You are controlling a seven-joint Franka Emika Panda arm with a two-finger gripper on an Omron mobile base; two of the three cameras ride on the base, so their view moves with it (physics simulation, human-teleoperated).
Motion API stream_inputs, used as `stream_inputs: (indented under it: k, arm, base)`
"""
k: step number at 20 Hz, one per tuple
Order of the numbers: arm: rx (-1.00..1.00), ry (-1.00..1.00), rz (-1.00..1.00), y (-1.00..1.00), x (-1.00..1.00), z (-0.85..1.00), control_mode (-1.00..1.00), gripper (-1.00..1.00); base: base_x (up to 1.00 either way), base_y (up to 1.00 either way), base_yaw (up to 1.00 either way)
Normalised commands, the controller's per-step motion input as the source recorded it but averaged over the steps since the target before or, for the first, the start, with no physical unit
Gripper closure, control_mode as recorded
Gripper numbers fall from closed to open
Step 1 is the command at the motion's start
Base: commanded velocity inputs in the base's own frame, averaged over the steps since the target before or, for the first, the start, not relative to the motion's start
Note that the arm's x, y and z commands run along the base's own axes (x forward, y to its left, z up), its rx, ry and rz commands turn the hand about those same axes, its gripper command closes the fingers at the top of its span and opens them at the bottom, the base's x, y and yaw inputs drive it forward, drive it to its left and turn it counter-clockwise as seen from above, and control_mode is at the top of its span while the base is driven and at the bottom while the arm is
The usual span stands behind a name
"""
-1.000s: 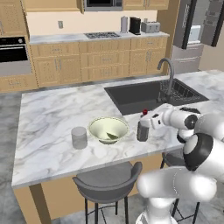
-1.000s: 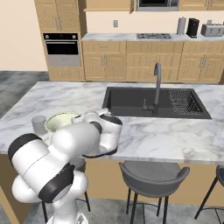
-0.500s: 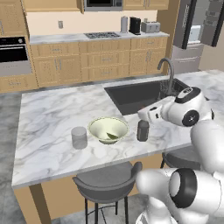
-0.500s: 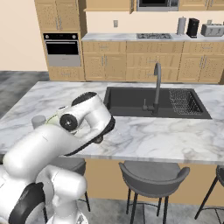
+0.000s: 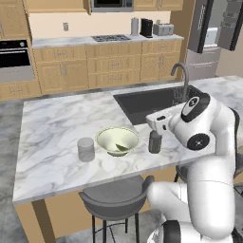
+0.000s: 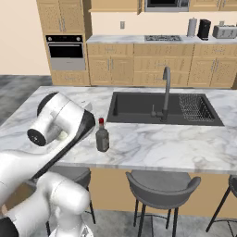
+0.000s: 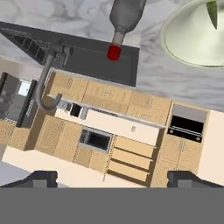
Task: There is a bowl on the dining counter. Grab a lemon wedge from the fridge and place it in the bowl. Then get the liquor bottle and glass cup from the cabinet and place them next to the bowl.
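Marble desk [image 5: 57, 123] now carries all three task items along its near edge: glass cup [image 5: 86, 149] at left, pale green bowl [image 5: 117, 140] in the middle, liquor bottle [image 5: 154, 141] just beside the bowl's right side, upright, red cap up. Bottle sits in front of the near-left corner of the sink [image 5: 152, 102].

Change vs. a sec ago: the hand was right at the bottle then; now the arm has swung up and back away from the sink, clear of the bottle. Fingers [image 7: 188, 178] are spread fully wide, nothing between them, so the bottle is let go and stands on its own. In the hand view the bottle [image 7: 126, 17] and bowl rim [image 7: 175, 41] show near the top, well apart from the fingertips.

Meaning for the task: looks like the last placement is done. Cup and bottle flank the bowl, neither touching it as far as I can tell.

Containers: bowl holds a small green-yellow piece [image 5: 122, 147], prob. the lemon wedge, lying on the inner wall toward the near side. Cup looks empty. Sink basin appears bare apart from the faucet [image 5: 181, 78] at its back edge and a wire rack on its right side.
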Motion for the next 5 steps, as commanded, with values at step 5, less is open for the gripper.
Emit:
stream_inputs:
  k: [5]
  arm:
    - [-0.01,0.05,0.00,0.00,-0.79,1.00,-1.00,-1.00]
  base:
    - [0.00,0.00,0.00]
